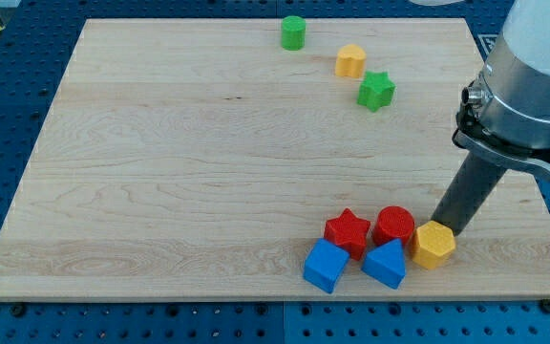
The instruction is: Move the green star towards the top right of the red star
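Note:
The green star [376, 91] lies near the view's top right of the wooden board [160, 172]. The red star [348, 230] lies near the view's bottom edge, right of centre, far below the green star. My tip [444, 225] is at the lower end of the dark rod, touching the upper right side of a yellow hexagon [433, 246]. The tip is to the right of the red star and well below the green star.
A red cylinder [394, 226] sits right of the red star. A blue cube [326, 266] and a blue triangular block [386, 265] lie below them. A yellow heart [350, 61] and a green cylinder [293, 32] lie near the top.

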Tool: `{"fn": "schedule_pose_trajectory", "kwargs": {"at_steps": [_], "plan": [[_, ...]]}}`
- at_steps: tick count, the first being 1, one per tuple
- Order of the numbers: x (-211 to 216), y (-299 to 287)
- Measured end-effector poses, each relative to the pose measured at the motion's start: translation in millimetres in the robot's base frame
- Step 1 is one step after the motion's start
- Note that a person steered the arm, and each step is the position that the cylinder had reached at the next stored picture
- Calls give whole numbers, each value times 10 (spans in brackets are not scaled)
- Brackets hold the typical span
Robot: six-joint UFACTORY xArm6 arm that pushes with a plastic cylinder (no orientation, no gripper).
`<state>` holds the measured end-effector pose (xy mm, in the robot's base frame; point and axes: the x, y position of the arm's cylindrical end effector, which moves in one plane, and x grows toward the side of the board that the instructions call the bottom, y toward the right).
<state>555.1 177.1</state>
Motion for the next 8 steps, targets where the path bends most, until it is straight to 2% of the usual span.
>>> {"fn": "schedule_pose_trajectory", "kwargs": {"at_steps": [1,3,4,5,6,7,8], "plan": [[-113,18],[-1381,551],[-1939,506],[-2272,168],[-2422,-179],[-2211,-370],[-1705,-398]]}}
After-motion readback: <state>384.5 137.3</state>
